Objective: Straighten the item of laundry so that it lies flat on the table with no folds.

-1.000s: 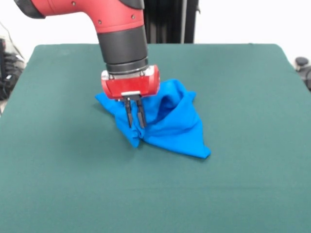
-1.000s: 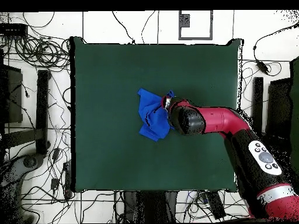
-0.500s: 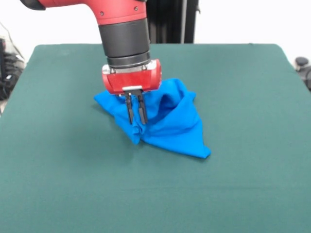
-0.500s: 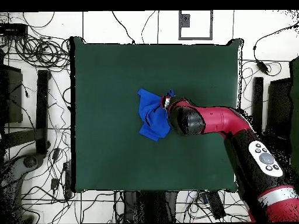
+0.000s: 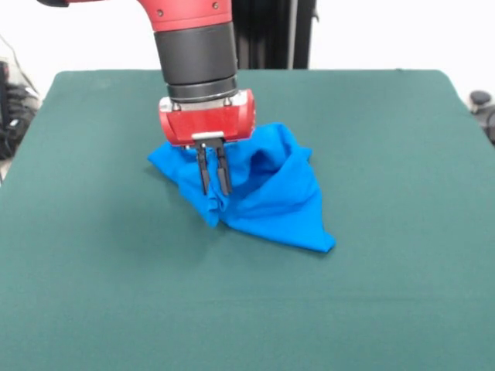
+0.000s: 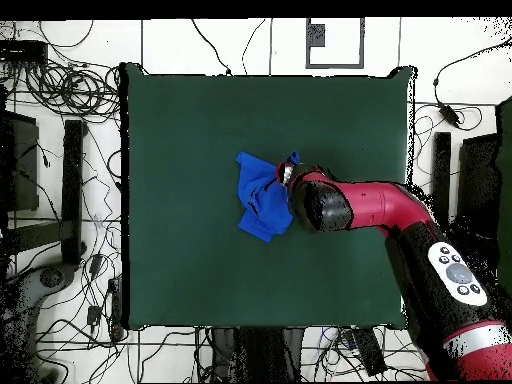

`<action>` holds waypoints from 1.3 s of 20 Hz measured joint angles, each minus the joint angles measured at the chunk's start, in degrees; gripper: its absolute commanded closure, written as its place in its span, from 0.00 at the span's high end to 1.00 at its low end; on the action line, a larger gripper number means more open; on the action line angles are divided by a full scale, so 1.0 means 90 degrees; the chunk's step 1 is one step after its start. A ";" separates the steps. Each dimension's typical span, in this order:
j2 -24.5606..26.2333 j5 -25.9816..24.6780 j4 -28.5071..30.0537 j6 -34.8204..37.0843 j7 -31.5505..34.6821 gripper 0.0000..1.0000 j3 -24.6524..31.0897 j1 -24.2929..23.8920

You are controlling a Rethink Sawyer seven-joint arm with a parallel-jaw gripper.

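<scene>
Still crumpled — T-shirt pinched in claw

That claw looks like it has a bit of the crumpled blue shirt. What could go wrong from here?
The gripper has its two dark fingers close together on a ridge of the bunched bright blue T-shirt. If that pinch takes in several layers, a pull could drag the whole bundle across the dark green felt table instead of opening it. The pinch also looks shallow, so the thin fabric might slip free. The folds on the shirt's far side may stay tucked.
</scene>
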 measured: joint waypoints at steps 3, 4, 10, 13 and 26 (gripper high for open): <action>-0.0109 0.0004 0.0097 -0.0001 0.0000 0.00 -0.0006 -0.0001; -0.0130 0.0007 0.0124 0.0000 0.0000 0.00 -0.0008 -0.0001; -0.0378 0.0029 0.0408 -0.0001 0.0000 0.00 -0.0015 0.0000; -0.0523 0.0065 0.0563 -0.0001 0.0000 0.00 -0.0014 0.0000; -0.0960 0.0204 0.0975 -0.0001 0.0000 0.00 -0.0014 -0.0017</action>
